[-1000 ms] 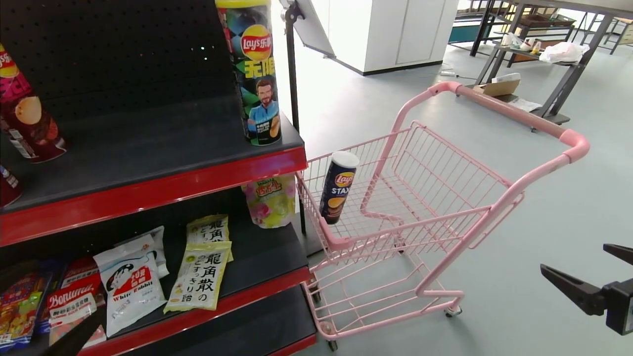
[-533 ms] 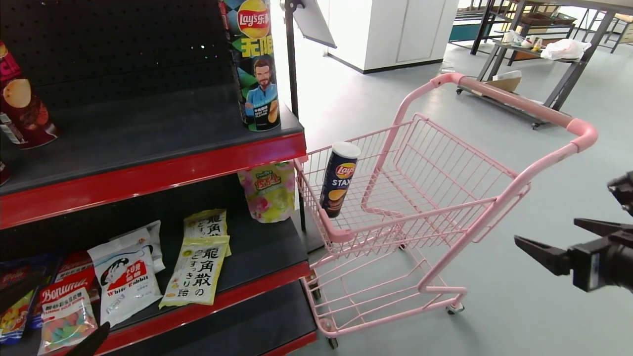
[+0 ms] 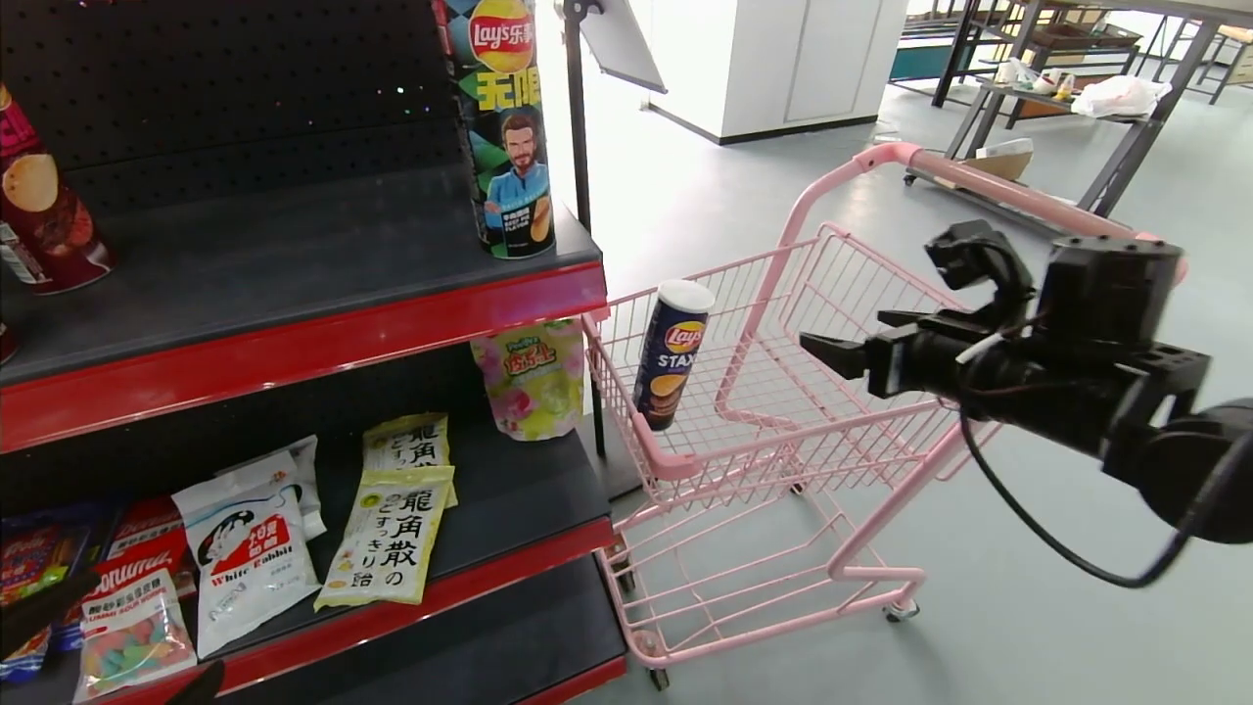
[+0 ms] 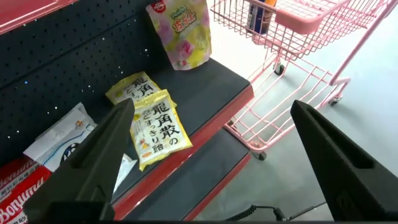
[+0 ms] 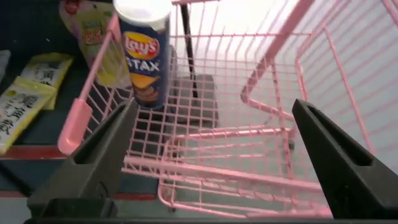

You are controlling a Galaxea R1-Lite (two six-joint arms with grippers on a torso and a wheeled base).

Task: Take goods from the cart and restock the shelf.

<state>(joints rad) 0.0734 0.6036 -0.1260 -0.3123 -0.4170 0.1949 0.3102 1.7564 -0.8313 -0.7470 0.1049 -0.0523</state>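
Observation:
A dark blue chip can (image 3: 671, 354) with a white lid leans in the front left corner of the pink cart (image 3: 881, 431). The right wrist view has the can (image 5: 145, 56) in front of the basket wire. My right gripper (image 3: 842, 331) hangs open over the basket, to the right of the can and apart from it; nothing is between its fingers (image 5: 212, 106). My left gripper (image 4: 211, 104) is open and empty, low in front of the middle shelf (image 4: 205, 115). The black shelf unit (image 3: 294, 333) has red front edges.
A tall chip can (image 3: 504, 127) stands at the upper shelf's right end, and a red can (image 3: 44, 225) at its left. Snack bags (image 3: 392, 529) lie on the middle shelf, with a pink-yellow bag (image 3: 533, 377) standing next to the cart. Open floor lies right of the cart.
My right arm has swung to the left, from beside the cart to over its basket. The can has not moved.

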